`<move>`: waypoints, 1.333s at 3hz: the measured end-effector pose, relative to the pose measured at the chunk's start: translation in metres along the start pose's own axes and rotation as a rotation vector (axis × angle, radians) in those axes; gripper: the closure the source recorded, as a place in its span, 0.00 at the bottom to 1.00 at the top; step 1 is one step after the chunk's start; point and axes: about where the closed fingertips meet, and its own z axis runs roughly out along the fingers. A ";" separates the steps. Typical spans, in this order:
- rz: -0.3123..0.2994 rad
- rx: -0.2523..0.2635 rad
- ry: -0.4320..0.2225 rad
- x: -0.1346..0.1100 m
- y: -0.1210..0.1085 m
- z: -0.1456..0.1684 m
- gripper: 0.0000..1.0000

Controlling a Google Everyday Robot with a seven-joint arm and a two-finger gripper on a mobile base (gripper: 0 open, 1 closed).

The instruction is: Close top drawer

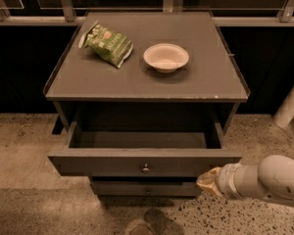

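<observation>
White arm low at right, level, gripper pointing left

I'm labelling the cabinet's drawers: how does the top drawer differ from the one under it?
The top drawer is pulled far out; the lower drawer sits further in. The top drawer's front is wider and taller than the lower drawer's. Both are dark grey. The gripper is near the top drawer's right front corner.

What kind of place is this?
Likely an office or lab snack corner: a grey cabinet with its top drawer open, a green chip bag and a white bowl on top, speckled floor. The gripper is beside the drawer front's corner.
</observation>
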 end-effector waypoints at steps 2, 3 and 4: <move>-0.024 0.012 -0.044 -0.005 -0.028 -0.002 1.00; -0.035 0.024 -0.056 -0.008 -0.036 -0.004 1.00; -0.090 0.111 -0.088 -0.030 -0.079 -0.015 1.00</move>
